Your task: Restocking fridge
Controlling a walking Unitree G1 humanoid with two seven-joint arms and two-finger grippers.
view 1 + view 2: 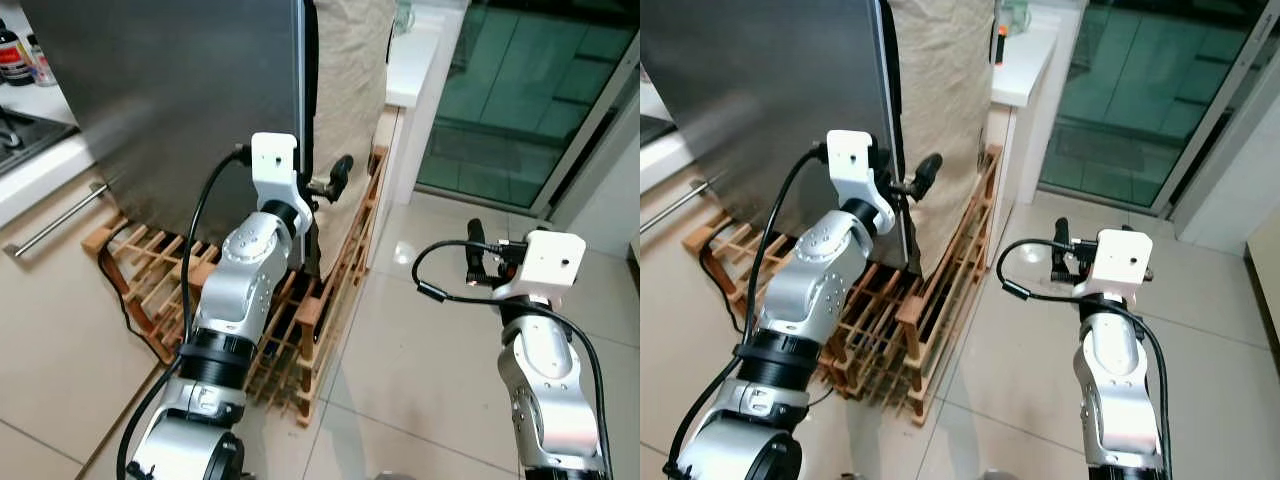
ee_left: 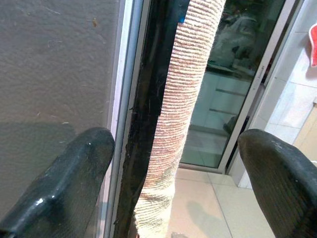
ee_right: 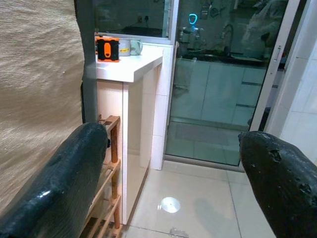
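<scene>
Here the left pincer (image 1: 325, 185), fingers apart, reaches the fridge door (image 1: 170, 100) edge, apparently to open it. Next it likely must hook that edge; the right pincer (image 1: 474, 252) hangs apart, idle.

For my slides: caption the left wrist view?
Open left end effector straddling the fridge door edge and cloth cover.

The tall grey steel fridge (image 1: 170, 100) stands on a low slatted wooden rack (image 1: 300, 330), with a beige woven cloth (image 1: 350, 90) hanging just beside its right edge. The left pincer (image 1: 325, 185), on its silver arm, is raised at that edge, fingers spread, one black finger near the cloth. The right pincer (image 1: 478, 258) hovers well apart over the pale tiled floor (image 1: 420, 390), near a green-tinted glass sliding door (image 1: 520, 90).
</scene>
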